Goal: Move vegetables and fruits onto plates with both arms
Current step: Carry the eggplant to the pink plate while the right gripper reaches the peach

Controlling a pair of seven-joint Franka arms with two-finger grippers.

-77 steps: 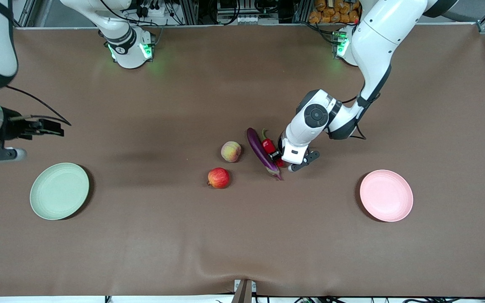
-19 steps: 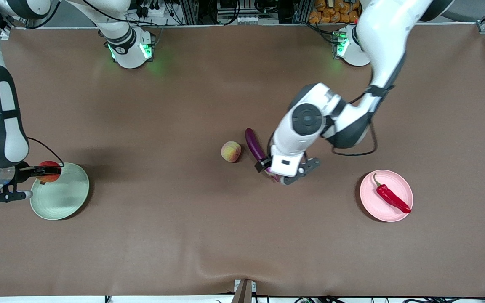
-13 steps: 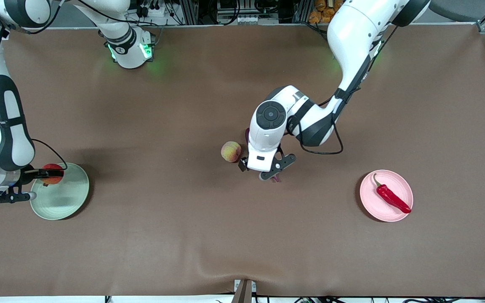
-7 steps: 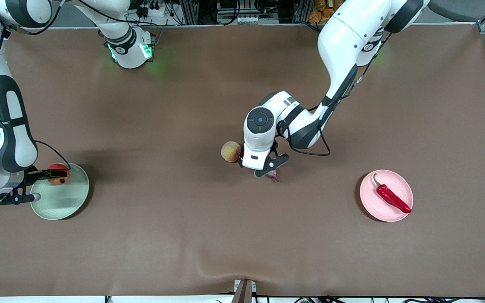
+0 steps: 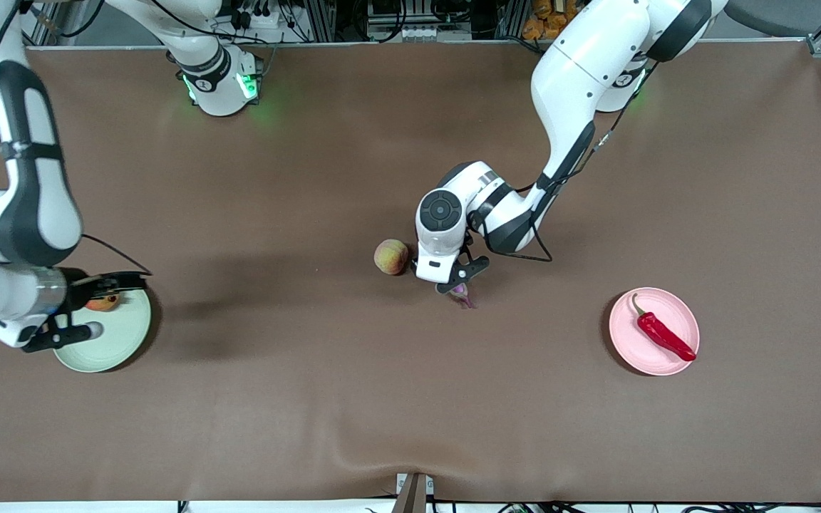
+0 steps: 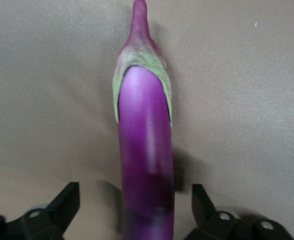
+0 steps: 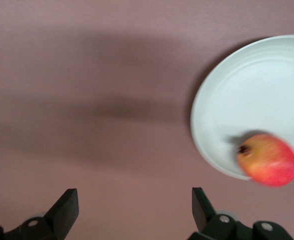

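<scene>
The purple eggplant (image 6: 144, 165) lies on the table between the open fingers of my left gripper (image 6: 135, 210), which are apart from it on both sides. In the front view my left gripper (image 5: 446, 283) covers the eggplant, and only its stem tip (image 5: 465, 297) shows. The peach (image 5: 391, 256) lies beside it, toward the right arm's end. The red chili (image 5: 660, 335) lies on the pink plate (image 5: 640, 358). The deep red fruit (image 7: 267, 160) rests on the green plate (image 7: 252, 95). My right gripper (image 7: 134, 210) is open and empty, over the table beside that plate (image 5: 107, 343).
The brown table mat is bare between the plates except for the peach and the eggplant. The arms' bases (image 5: 221, 82) stand at the table's edge farthest from the front camera. A small clamp (image 5: 412, 491) sits at the nearest edge.
My right gripper has let go of the red fruit on the green plate and risen away from it. My left gripper has opened around the eggplant. The chili went onto the pink plate earlier.
</scene>
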